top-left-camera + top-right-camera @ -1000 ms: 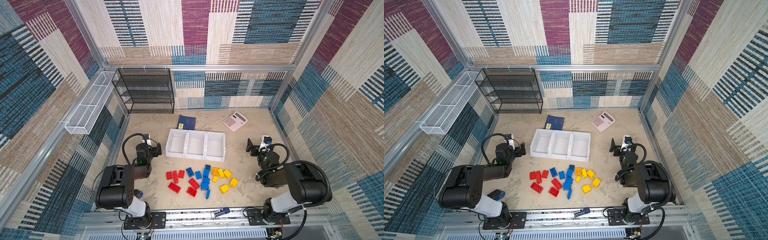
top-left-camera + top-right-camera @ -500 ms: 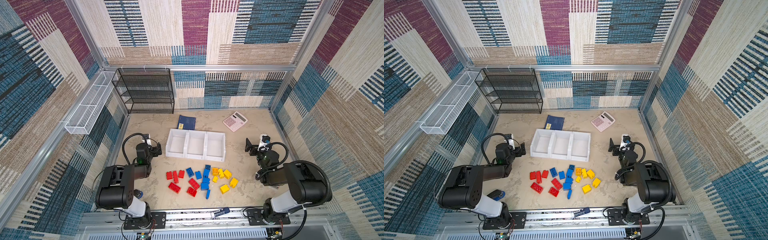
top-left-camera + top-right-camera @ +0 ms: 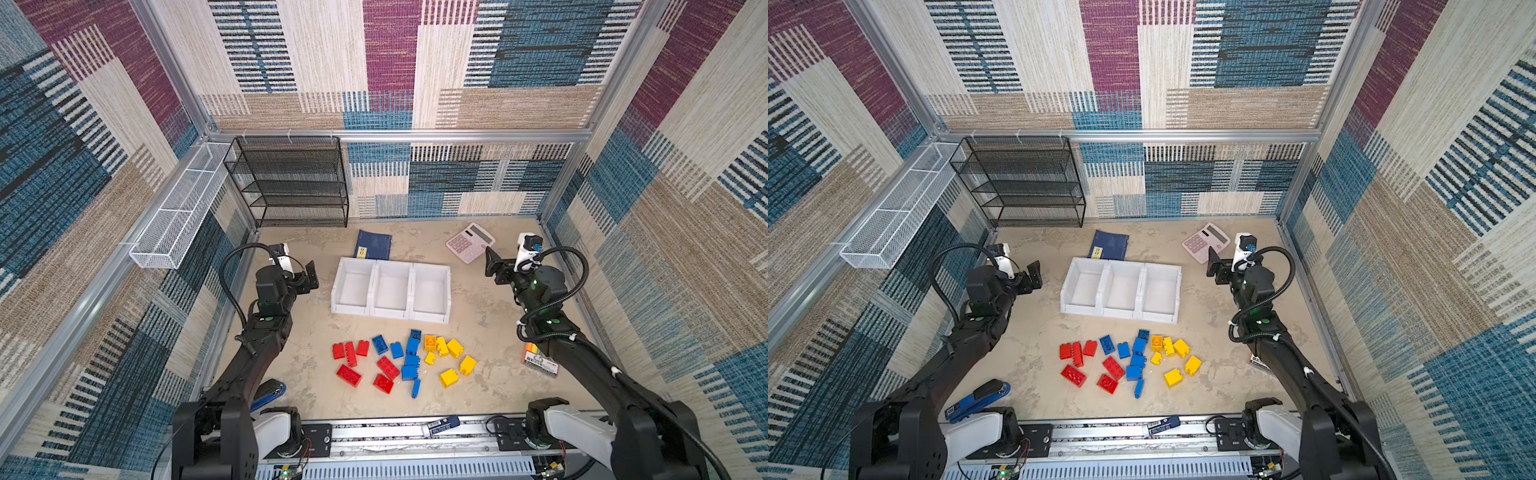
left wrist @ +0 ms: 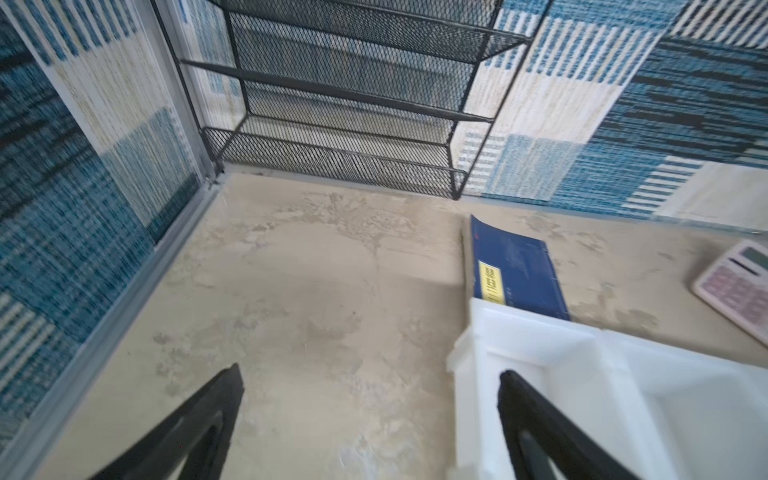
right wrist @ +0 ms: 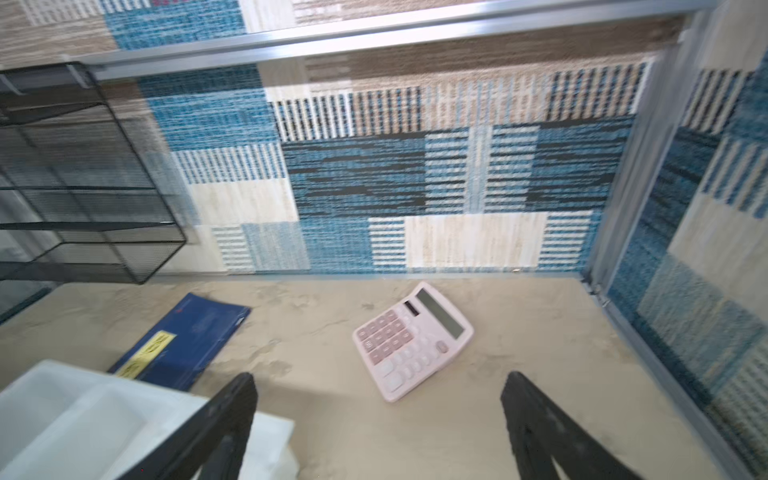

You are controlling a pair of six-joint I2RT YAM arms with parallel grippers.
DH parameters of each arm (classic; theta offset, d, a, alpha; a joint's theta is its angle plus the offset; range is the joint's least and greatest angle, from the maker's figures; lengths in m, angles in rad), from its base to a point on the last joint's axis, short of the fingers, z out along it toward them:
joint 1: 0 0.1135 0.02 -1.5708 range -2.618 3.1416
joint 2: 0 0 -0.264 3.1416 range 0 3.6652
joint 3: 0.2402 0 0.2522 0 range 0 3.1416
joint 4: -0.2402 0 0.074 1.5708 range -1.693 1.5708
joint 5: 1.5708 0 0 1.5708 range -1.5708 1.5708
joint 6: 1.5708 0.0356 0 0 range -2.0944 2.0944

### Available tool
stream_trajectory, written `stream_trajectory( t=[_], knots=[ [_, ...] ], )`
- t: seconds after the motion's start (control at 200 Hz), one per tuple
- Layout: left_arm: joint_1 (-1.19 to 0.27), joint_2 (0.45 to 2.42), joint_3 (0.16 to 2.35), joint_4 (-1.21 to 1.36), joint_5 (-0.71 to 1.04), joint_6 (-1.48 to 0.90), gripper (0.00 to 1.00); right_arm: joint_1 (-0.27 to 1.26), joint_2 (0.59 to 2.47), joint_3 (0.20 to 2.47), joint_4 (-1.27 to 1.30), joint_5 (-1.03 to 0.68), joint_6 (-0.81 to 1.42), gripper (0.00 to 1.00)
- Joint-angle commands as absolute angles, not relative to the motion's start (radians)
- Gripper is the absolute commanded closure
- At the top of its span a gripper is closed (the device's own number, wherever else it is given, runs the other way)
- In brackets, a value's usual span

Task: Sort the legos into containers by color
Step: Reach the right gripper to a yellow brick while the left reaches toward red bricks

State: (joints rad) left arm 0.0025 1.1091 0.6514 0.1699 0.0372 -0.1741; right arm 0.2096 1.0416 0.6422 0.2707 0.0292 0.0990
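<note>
Now I'm holding both jaws spread wide. The legos (image 3: 411, 359) are lying at six o'clock of the containers (image 3: 351, 309).

Containers (image 3: 372, 286) (image 3: 1100, 286): three white open-topped bins joined in a row, upright, lowered lips facing the legos. All three are empty in both top views. Both wrist views show only part of the row (image 4: 602, 353) (image 5: 83, 399).

Legos (image 3: 409, 359) (image 3: 1136, 360): loose studded bricks of mixed sizes, scattered in a band on the near side of the containers and apart from them. Red legos (image 3: 348, 375) lie at the left, blue legos (image 3: 379, 344) in the middle, yellow legos (image 3: 449, 377) at the right. Several touch their neighbours; none is stacked.
</note>
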Motion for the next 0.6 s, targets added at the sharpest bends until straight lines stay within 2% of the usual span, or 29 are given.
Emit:
stream_trajectory(
  t=[0.0, 0.105, 0.215, 0.421, 0.591],
  knots=[
    [-0.038, 1.012, 0.636, -0.113, 0.124, -0.313, 0.01, 0.298, 1.03, 0.74, -0.175, 0.038, 0.225, 0.13],
    [-0.118, 0.915, 0.596, -0.215, 0.06, -0.356, 0.01, 0.407, 1.081, 0.82, -0.368, 0.066, 0.317, 0.18],
    [-0.185, 0.862, 0.561, -0.252, 0.032, -0.371, 0.02, 0.529, 1.113, 0.838, -0.458, 0.094, 0.412, 0.19],
    [-0.294, 0.914, 0.558, -0.29, 0.017, -0.403, 0.03, 0.756, 1.247, 0.894, -0.574, 0.193, 0.521, 0.2],
    [-0.34, 0.935, 0.545, -0.3, 0.018, -0.447, 0.04, 0.819, 1.335, 0.909, -0.623, 0.19, 0.573, 0.22]
  ],
)
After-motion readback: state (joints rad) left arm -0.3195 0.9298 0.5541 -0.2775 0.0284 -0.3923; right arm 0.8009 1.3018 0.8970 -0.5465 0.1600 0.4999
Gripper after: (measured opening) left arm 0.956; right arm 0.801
